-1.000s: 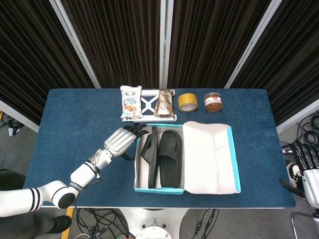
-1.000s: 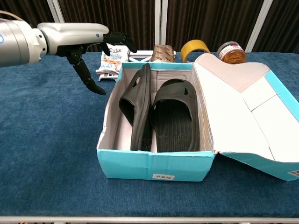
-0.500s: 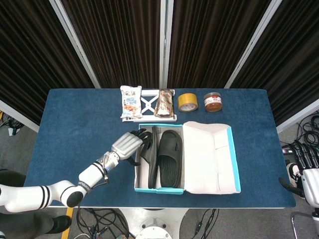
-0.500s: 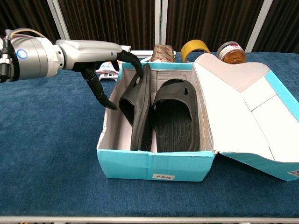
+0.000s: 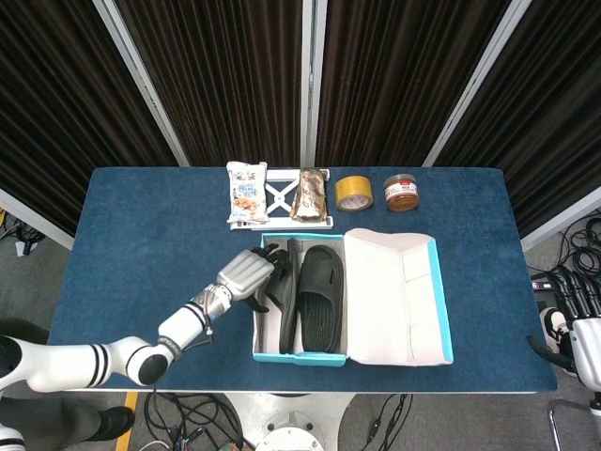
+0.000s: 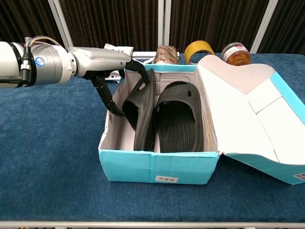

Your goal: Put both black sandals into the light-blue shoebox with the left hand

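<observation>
My left hand sits at the left wall of the shoebox, fingers spread over the rim and touching the tilted sandal; whether they actually grip it I cannot tell. That sandal stands on edge just right of my hand, long axis running front to back, leaning beside the flat sandal, which already lies sole-down in the box; I judge a push rightward and down would lay it flat. My right hand hangs well apart, off the table's right edge.
</observation>
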`<state>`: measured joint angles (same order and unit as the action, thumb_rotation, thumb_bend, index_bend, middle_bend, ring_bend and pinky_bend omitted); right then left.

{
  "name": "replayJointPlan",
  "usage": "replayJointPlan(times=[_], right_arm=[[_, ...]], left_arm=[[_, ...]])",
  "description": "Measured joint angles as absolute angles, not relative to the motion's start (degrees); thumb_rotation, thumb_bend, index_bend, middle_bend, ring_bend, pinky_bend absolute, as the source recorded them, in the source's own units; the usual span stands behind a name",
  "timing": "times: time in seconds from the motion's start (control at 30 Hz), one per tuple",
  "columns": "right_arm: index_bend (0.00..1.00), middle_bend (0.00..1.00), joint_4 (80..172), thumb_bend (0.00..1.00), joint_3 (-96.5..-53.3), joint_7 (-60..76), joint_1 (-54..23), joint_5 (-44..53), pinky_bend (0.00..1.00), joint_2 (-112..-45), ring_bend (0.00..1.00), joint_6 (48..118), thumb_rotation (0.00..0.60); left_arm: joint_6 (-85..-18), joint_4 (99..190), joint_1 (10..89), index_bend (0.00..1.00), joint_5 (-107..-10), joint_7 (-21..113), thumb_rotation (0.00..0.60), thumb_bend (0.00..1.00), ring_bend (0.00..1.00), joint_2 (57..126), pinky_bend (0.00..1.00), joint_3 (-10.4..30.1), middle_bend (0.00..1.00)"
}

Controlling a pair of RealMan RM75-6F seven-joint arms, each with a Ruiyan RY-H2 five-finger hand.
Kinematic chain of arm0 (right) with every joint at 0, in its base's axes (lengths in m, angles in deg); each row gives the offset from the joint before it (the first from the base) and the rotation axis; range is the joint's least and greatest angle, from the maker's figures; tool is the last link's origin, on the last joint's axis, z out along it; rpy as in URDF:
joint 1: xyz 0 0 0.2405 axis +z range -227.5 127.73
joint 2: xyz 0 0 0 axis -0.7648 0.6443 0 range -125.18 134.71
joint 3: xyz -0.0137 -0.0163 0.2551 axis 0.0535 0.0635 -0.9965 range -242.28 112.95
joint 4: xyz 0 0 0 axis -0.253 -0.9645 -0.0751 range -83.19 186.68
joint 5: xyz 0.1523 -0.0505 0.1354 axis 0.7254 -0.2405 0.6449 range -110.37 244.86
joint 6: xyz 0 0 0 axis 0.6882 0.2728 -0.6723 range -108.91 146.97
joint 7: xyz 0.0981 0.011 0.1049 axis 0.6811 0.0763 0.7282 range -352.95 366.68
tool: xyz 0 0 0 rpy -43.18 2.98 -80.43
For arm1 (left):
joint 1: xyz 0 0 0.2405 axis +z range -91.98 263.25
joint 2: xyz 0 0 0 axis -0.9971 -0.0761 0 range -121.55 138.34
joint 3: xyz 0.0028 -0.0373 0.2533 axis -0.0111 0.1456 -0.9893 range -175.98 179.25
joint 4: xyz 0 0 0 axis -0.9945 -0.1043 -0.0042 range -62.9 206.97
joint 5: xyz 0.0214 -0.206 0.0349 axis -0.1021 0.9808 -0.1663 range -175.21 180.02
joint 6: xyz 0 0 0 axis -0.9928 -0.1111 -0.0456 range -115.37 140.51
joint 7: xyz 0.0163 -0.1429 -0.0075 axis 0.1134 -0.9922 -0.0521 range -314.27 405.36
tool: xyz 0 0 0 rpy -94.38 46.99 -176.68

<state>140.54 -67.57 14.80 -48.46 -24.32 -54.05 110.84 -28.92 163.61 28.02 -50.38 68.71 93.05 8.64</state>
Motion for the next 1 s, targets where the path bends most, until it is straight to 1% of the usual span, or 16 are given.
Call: replayJointPlan(times=[0.17, 0.4, 0.47, 0.53, 0.57, 0.6, 0.67, 0.77, 0.87, 1.0], right_arm=[[0.0, 0.0, 140.3, 0.05, -67.54, 15.06, -48.65, -24.41, 0.0, -54.18, 0.0, 111.22, 0.6], [0.0, 0.0, 140.13, 0.05, -67.61, 15.48, -48.93, -24.54, 0.0, -53.99, 0.0, 111.84, 0.6], [0.0, 0.0, 140.0, 0.05, -67.61, 15.74, -48.92, -24.54, 0.0, -53.98, 0.0, 111.81, 0.6], [0.0, 0.0, 139.82, 0.05, -67.6, 16.16, -48.87, -24.48, 0.0, -53.96, 0.0, 111.64, 0.6], [0.0, 0.0, 139.67, 0.05, -67.58, 16.67, -48.82, -24.39, 0.0, -53.93, 0.0, 111.41, 0.6], [0.0, 0.0, 139.53, 0.05, -67.55, 17.19, -48.76, -24.3, 0.0, -53.87, 0.0, 111.17, 0.6], [0.0, 0.0, 139.05, 0.06, -67.49, 18.74, -48.56, -23.97, 0.0, -53.69, 0.0, 110.36, 0.6], [0.0, 0.02, 137.94, 0.07, -67.33, 21.02, -48.0, -23.6, 0.0, -53.51, 0.0, 108.57, 0.6], [0.0, 0.03, 136.84, 0.08, -67.07, 23.42, -47.23, -23.65, 0.0, -53.6, 0.0, 106.98, 0.6], [0.0, 0.02, 135.35, 0.08, -66.84, 26.85, -46.11, -24.74, 0.0, -54.4, 0.0, 106.1, 0.6]], left_arm=[[-28.93, 163.73, 26.97, 0.22, -48.39, 70.06, 0.505, 0.03, 0.0, 92.95, 0.2, 7.92, 0.09], [-33.07, 168.37, 28.85, 0.22, -50.75, 67.29, 0.498, 0.03, 0.0, 89.77, 0.2, 8.75, 0.09], [-34.35, 169.87, 29.91, 0.22, -51.98, 65.65, 0.514, 0.03, 0.0, 88.21, 0.2, 9.08, 0.09], [-36.21, 171.39, 31.45, 0.22, -53.48, 63.74, 0.564, 0.03, 0.0, 86.32, 0.2, 9.42, 0.09], [-37.16, 171.89, 32.19, 0.22, -54.06, 62.93, 0.579, 0.03, 0.0, 85.63, 0.2, 9.55, 0.09], [-38.63, 172.41, 33.27, 0.22, -54.83, 61.82, 0.599, 0.03, 0.0, 84.83, 0.2, 9.72, 0.09], [-41.35, 172.88, 35.19, 0.22, -56.03, 60.06, 0.6, 0.03, 0.0, 83.74, 0.2, 9.89, 0.09], [-47.24, 172.8, 39.33, 0.22, -58.11, 57.18, 0.6, 0.03, 0.0, 82.02, 0.2, 9.84, 0.09], [-54.33, 171.54, 44.65, 0.22, -59.92, 54.96, 0.6, 0.03, 0.0, 80.37, 0.18, 9.2, 0.09], [-64.56, 168.48, 53.7, 0.22, -62.6, 52.7, 0.6, 0.03, 0.0, 78.3, 0.14, 6.95, 0.09]])
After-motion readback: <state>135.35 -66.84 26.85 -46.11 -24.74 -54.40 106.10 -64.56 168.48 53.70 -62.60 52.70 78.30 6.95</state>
